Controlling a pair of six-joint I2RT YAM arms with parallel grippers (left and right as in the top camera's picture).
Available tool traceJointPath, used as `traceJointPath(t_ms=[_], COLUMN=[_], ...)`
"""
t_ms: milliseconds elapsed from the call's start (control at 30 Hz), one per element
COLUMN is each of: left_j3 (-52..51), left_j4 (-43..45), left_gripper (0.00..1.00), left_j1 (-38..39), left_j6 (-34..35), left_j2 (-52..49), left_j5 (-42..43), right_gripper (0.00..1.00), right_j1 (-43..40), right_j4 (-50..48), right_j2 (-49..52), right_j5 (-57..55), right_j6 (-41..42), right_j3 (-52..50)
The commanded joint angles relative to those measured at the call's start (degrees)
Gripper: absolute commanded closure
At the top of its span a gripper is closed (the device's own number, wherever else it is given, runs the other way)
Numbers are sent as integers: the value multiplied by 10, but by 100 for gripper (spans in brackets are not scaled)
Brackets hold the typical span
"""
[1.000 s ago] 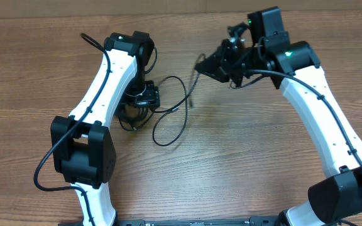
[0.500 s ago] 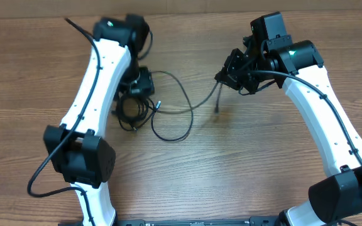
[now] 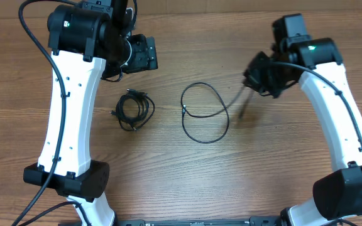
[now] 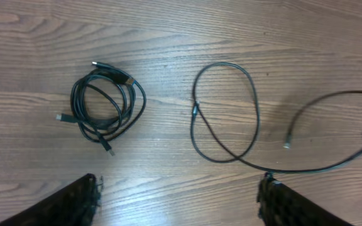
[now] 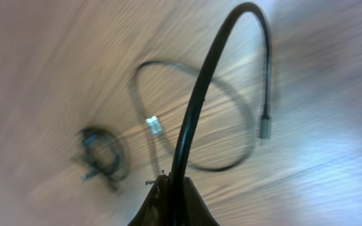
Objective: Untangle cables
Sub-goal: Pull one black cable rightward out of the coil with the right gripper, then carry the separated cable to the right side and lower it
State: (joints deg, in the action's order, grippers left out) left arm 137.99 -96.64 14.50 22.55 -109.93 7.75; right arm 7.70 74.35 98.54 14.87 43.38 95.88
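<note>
Cables thin blk, coiled bundle, loose loop pinched by R gripper, L gripper spread empty

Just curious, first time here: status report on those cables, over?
Left gripper open, empty. Right gripper shut on loose cable. Coiled bundle lies apart, ungripped. Nothing in the way.

1. The left arm is a long white shell dotted with small dark screw holes, and it has bulky black joint housings at both ends.
2. A thick black arm cable runs along the shell.
3. The right arm has the same white shell and black joints, with a green light on its upper housing.
4. A thin black lead runs down its length.
5. The left gripper has black fingers with rough edges.
</note>
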Motion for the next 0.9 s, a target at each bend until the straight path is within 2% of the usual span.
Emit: traceJointPath(t_ms=[0, 200, 367, 600, 867], left_j3=[-22, -80, -137, -191, -212], left_j4=[-2, 1, 2, 14, 35], left_gripper=[10, 9, 10, 12, 13], left_j1=[-2, 10, 28, 37, 40], left_j6=[-7, -7, -7, -7, -7], left_j2=[0, -8, -11, -11, -11], left_j5=[7, 9, 8, 7, 7], right_gripper=[96, 96, 96, 96, 96], right_j1=[-17, -17, -23, -59, -105], right_j4=[18, -2, -63, -63, -58], right_j2=[-5, -6, -14, -25, -39], right_j5=[-58, 132, 316, 335, 331], right_j6=[-35, -140, -163, -122, -121], right_j3=[0, 2, 41, 189, 372])
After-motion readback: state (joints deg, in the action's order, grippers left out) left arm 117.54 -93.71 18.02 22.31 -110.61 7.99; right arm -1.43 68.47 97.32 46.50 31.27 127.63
